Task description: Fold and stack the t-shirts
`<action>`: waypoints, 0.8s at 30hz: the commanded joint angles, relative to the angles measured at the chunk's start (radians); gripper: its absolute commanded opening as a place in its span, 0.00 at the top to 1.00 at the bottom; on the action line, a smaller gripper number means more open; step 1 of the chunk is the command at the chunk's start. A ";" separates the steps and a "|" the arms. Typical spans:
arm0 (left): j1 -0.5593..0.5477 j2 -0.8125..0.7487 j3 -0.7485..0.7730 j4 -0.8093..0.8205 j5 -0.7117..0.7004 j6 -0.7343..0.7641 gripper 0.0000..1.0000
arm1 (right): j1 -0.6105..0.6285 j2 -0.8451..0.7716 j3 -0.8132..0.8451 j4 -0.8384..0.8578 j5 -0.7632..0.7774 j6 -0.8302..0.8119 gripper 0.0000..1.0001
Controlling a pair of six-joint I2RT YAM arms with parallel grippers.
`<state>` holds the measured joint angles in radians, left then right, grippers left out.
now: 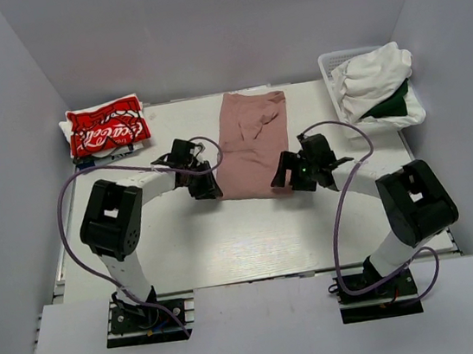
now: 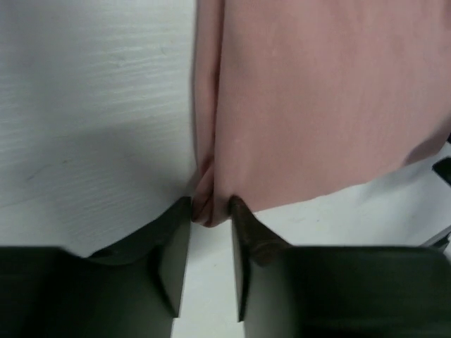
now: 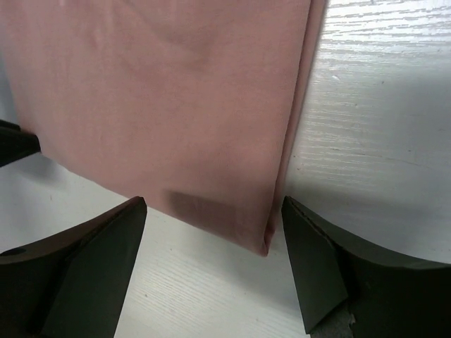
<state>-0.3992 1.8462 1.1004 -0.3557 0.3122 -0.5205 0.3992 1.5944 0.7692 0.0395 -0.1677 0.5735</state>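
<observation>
A dusty-pink t-shirt [image 1: 248, 145] lies folded lengthwise in a long strip on the white table [image 1: 227, 239]. My left gripper [image 1: 206, 187] is at its near left corner, jaws closing on the pink cloth [image 2: 206, 204]. My right gripper [image 1: 287, 175] is at the near right corner, jaws wide open on either side of the corner [image 3: 262, 239], not touching it. A folded red t-shirt with white script [image 1: 106, 127] lies on a stack at the back left. White t-shirts [image 1: 372, 76] and a dark green one [image 1: 394, 105] sit in the basket.
A white lattice basket [image 1: 332, 63] stands at the back right corner. Grey walls enclose the table on three sides. Purple cables [image 1: 342, 207] loop over both arms.
</observation>
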 commanded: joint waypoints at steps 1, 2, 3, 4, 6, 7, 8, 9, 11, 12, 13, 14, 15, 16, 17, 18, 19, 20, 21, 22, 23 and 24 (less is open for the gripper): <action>-0.019 0.002 -0.060 0.043 0.050 0.010 0.63 | 0.001 0.027 -0.010 0.005 -0.024 0.006 0.17; -0.020 0.002 -0.072 0.056 0.065 0.010 0.63 | 0.000 0.022 -0.034 0.008 -0.027 0.015 0.23; -0.020 0.013 -0.082 0.070 0.065 0.001 0.63 | 0.001 0.024 -0.041 0.029 -0.024 0.019 0.25; -0.020 0.028 -0.082 0.070 0.065 0.001 0.64 | -0.002 0.021 -0.047 0.036 -0.020 0.020 0.29; -0.020 0.054 -0.050 0.070 0.065 0.001 0.74 | -0.002 0.027 -0.051 0.031 -0.016 0.029 0.46; -0.029 0.067 -0.037 0.057 0.065 0.001 0.81 | 0.001 0.027 -0.051 0.031 -0.012 0.028 0.52; -0.029 0.086 -0.028 0.057 0.065 0.001 0.97 | 0.001 0.027 -0.051 0.031 0.000 0.026 0.62; -0.029 0.087 -0.019 0.057 0.080 0.001 1.00 | 0.000 0.024 -0.048 0.030 0.011 0.025 0.68; -0.029 0.099 -0.008 0.046 0.099 0.010 1.00 | -0.002 0.022 -0.028 -0.001 0.020 0.020 0.83; -0.029 0.078 -0.017 0.034 0.099 0.010 1.00 | 0.001 0.012 -0.024 -0.016 0.033 0.014 0.88; -0.029 0.058 -0.028 0.034 0.090 0.010 1.00 | 0.003 -0.003 -0.024 -0.038 0.051 0.008 0.93; -0.029 0.032 -0.042 0.008 0.073 0.010 1.00 | 0.004 -0.023 -0.025 -0.038 0.040 0.002 0.98; -0.029 0.000 -0.080 0.008 0.064 0.010 1.00 | 0.004 -0.039 -0.040 -0.068 0.033 -0.012 1.00; -0.038 -0.080 -0.106 0.008 0.054 0.010 1.00 | 0.004 -0.054 -0.048 -0.097 0.013 -0.020 1.00; -0.038 -0.125 -0.135 0.008 0.044 0.010 1.00 | 0.006 -0.104 -0.051 -0.114 -0.004 -0.024 1.00; -0.047 -0.169 -0.192 0.008 0.044 -0.001 1.00 | 0.013 -0.122 -0.060 -0.137 -0.010 -0.046 1.00; -0.061 -0.215 -0.218 0.008 0.044 -0.001 1.00 | 0.016 -0.167 -0.064 -0.183 -0.021 -0.053 1.00; -0.061 -0.304 -0.256 -0.003 0.053 -0.001 1.00 | 0.026 -0.210 -0.070 -0.235 -0.035 -0.064 1.00; -0.076 -0.347 -0.272 -0.035 0.053 -0.010 1.00 | 0.030 -0.229 -0.073 -0.294 -0.055 -0.079 1.00; -0.090 -0.388 -0.283 -0.055 0.053 -0.010 1.00 | 0.035 -0.284 -0.079 -0.318 -0.065 -0.090 1.00; -0.090 -0.431 -0.304 -0.075 0.053 -0.024 1.00 | 0.039 -0.325 -0.085 -0.363 -0.122 -0.119 1.00; -0.102 -0.518 -0.313 -0.106 0.053 -0.038 1.00 | 0.044 -0.364 -0.087 -0.389 -0.139 -0.130 1.00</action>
<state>-0.4778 1.4990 0.8070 -0.3843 0.3759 -0.5411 0.4301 1.3270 0.6941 -0.1982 -0.2161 0.5137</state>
